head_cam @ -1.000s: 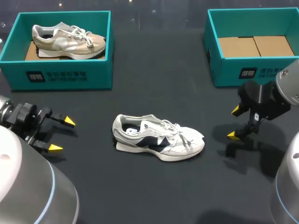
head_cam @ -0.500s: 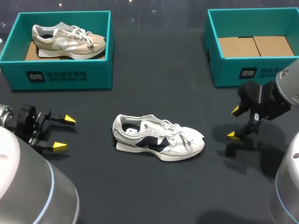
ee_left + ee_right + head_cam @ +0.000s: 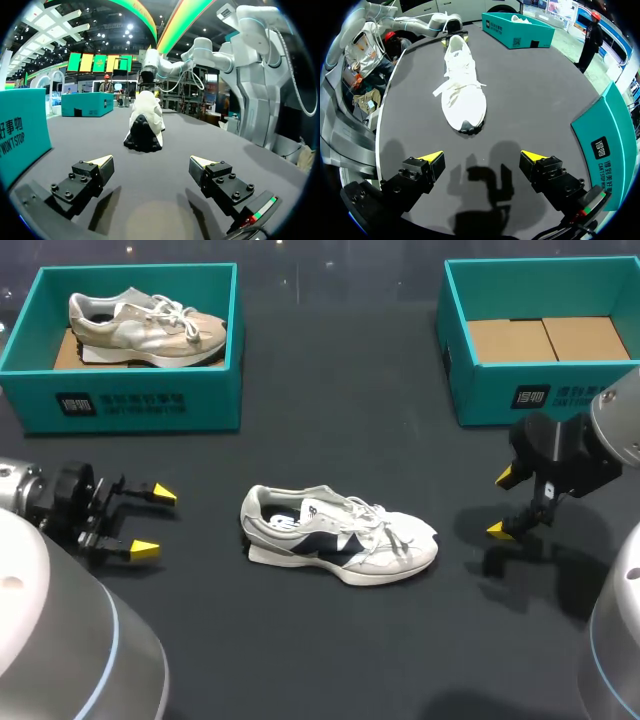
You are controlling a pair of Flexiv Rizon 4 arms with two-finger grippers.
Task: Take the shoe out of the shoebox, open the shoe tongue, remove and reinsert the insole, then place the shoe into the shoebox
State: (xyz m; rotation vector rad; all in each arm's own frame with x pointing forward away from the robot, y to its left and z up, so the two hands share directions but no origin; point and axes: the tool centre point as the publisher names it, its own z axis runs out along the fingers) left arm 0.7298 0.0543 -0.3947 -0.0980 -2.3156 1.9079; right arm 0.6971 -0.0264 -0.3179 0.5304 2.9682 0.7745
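A white and navy shoe (image 3: 340, 536) lies on its sole in the middle of the dark table, toe pointing right. In the left wrist view its heel (image 3: 144, 129) faces my left gripper (image 3: 151, 166); in the right wrist view its toe (image 3: 462, 93) points at my right gripper (image 3: 482, 158). My left gripper (image 3: 152, 521) is open to the left of the heel, apart from it. To the right of the toe my right gripper (image 3: 503, 503) also stands open, holding nothing. An empty teal shoebox (image 3: 455, 350) with a cardboard floor sits at the back right.
At the back left a second teal shoebox (image 3: 140, 398) holds a beige shoe (image 3: 145, 328). That box (image 3: 520, 31) shows far beyond the white shoe in the right wrist view. The near box wall (image 3: 20, 130) is beside my left gripper.
My left gripper has moved to the right, closer to the shoe's heel. The right arm and the shoe have not moved.
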